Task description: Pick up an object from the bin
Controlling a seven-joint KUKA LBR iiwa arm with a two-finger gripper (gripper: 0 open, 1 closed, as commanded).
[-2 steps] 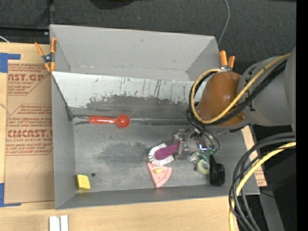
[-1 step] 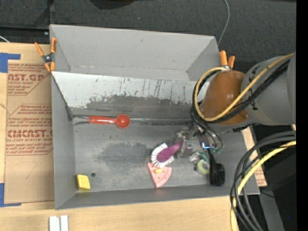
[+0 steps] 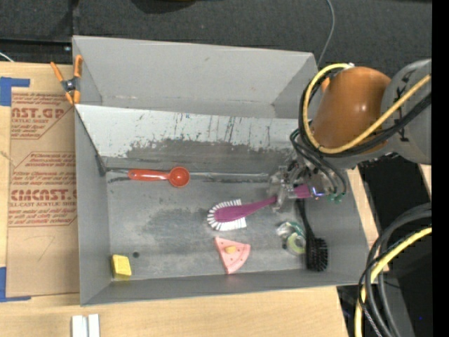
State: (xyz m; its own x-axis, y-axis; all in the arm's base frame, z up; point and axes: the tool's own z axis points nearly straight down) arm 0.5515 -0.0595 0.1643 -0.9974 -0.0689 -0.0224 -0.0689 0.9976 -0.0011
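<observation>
So, gripper [image 3: 283,190]: right side of bin [image 3: 175,76], on the purple brush [image 3: 245,208] handle; clamped or spread, cannot tell
Brush place: mid-bin, bristles left of gripper, slightly nearer
Axis: left-right

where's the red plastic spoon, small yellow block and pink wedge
red plastic spoon [image 3: 159,176], camera view, handle
small yellow block [image 3: 121,266], camera view, top face
pink wedge [image 3: 233,253], camera view, flat middle

One camera above the grey bin [image 3: 189,76], looking down somewhat sidelong, whole bin in frame
</observation>
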